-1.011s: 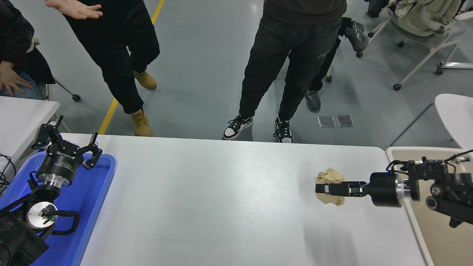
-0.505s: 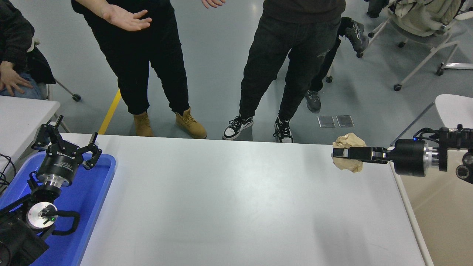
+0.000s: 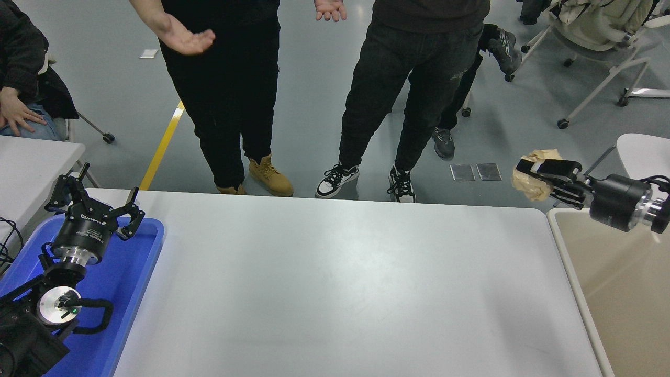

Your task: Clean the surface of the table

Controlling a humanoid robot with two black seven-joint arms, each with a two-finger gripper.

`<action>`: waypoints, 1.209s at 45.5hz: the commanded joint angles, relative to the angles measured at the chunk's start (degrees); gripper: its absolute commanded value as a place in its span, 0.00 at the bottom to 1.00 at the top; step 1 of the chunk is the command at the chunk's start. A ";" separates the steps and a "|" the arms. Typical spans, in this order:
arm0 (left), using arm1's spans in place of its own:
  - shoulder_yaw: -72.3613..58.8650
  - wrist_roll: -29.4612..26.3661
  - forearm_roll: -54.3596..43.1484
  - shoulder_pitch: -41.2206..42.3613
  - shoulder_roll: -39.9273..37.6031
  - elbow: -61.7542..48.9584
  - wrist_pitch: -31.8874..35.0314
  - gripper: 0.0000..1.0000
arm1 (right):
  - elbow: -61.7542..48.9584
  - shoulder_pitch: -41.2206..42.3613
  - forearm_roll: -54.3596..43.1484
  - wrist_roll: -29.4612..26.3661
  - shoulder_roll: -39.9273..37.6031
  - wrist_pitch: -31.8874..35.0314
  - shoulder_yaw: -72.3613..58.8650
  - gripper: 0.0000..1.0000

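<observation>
Tray (image 3: 141, 262) on table surface (image 3: 335, 288) left; bin (image 3: 617, 293) beside right edge.

One large white table surface (image 3: 335, 288) fills the view, with one smaller white tabletop (image 3: 26, 167) at the left and one blue plastic tray (image 3: 125, 283). There are two black grippers, the left gripper (image 3: 94, 209) and the right gripper (image 3: 539, 173), and one crumpled brown paper wad (image 3: 531, 186). Two people stand at the far side, a third sits at the left edge, and one beige bin (image 3: 617, 283) sits at the right.
</observation>
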 commanded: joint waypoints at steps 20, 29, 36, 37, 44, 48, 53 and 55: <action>0.00 0.00 0.00 0.00 0.00 0.00 0.00 1.00 | -22.75 -4.38 18.88 -14.11 6.39 0.14 1.32 0.00; 0.00 0.00 0.00 0.00 0.00 0.00 0.00 1.00 | -25.04 -4.64 23.97 -23.87 6.84 0.14 2.38 0.00; 0.00 0.00 0.00 0.00 0.00 0.00 0.00 1.00 | -26.54 -4.64 26.88 -28.88 7.28 -0.03 3.87 0.00; 0.00 0.00 0.00 0.00 0.00 0.00 0.00 1.00 | -26.97 -4.64 26.97 -29.41 7.45 -0.12 4.05 0.00; 0.00 0.00 0.00 0.00 0.00 0.00 0.00 1.00 | -30.05 -4.64 28.99 -33.45 8.51 -0.21 6.16 0.00; 0.00 0.00 0.00 0.00 0.00 0.00 0.00 1.00 | -32.77 -4.64 30.66 -37.84 9.39 -0.56 8.00 0.00; 0.00 0.00 0.00 0.00 0.00 0.00 0.00 1.00 | -34.80 -4.73 31.36 -40.48 9.91 -1.96 9.76 0.00; 0.00 0.00 0.00 0.00 0.00 0.00 0.00 1.00 | -35.15 -4.73 31.36 -41.01 10.26 -2.84 10.37 0.00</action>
